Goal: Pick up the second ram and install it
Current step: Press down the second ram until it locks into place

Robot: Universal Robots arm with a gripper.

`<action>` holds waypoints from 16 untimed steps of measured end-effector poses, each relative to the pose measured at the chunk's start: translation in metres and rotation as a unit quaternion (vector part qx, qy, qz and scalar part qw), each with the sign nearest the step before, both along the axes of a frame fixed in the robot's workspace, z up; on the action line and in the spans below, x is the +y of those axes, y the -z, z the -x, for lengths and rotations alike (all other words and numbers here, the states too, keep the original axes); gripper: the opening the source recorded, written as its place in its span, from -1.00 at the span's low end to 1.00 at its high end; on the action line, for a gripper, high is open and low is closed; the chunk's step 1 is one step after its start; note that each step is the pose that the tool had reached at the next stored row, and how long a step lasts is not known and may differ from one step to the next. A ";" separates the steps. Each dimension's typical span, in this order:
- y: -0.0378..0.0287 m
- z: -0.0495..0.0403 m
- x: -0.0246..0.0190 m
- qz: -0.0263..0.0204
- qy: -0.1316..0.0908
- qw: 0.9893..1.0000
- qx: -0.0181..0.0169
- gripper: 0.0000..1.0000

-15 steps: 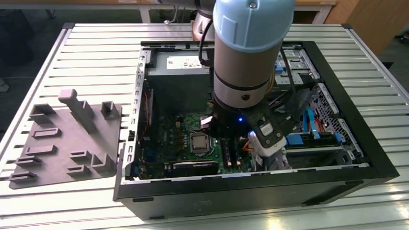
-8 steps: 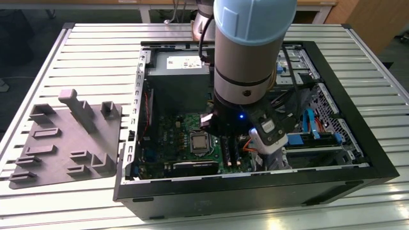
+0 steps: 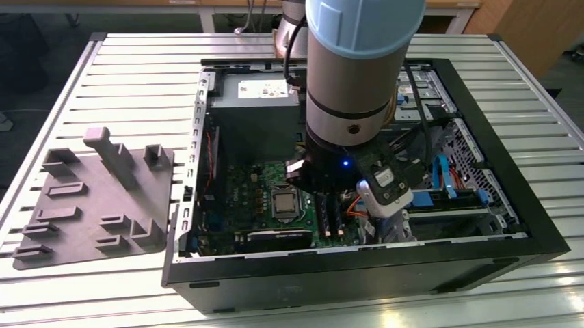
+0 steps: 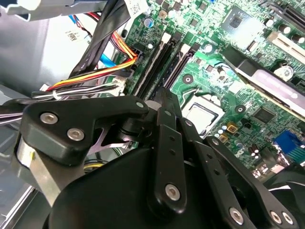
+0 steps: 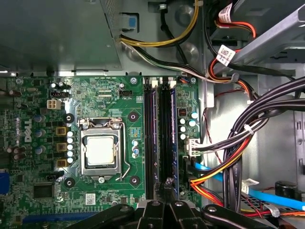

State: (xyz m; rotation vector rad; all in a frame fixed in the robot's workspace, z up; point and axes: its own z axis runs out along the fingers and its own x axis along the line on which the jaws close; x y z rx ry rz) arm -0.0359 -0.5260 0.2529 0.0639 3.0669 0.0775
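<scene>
My gripper (image 5: pixel 167 183) is down inside the open computer case (image 3: pixel 365 263), its two fingers shut together into one narrow tip. That tip is over the middle of the black memory slots (image 5: pixel 159 133), on the slot closer to the cable bundle. A long dark stick, the second ram (image 5: pixel 167 124), lies along that slot under the tip; how deep it sits I cannot tell. In the second wrist view the black linkage and fingertips (image 4: pixel 164 95) point at the same slots (image 4: pixel 153 64). The arm (image 3: pixel 351 102) stands over the green motherboard (image 3: pixel 264 184).
A grey moulded tray (image 3: pixel 91 205) with upright posts lies on the slatted table at the exterior view's left. Next to the slots are the processor socket (image 5: pixel 101 150) on one side and bundled black, red and yellow cables (image 5: pixel 238 143) on the other. A grey power supply (image 3: pixel 256 102) fills the case's far part.
</scene>
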 end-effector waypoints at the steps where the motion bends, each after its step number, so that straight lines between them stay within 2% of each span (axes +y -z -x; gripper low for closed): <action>1: -0.0001 0.0000 0.0000 0.000 0.000 1.000 0.000 -0.79; 8: -0.0006 0.0000 0.0010 0.000 0.000 1.000 0.000 -0.79; 16: -0.0005 0.0000 0.0093 0.000 0.000 1.000 0.000 -0.79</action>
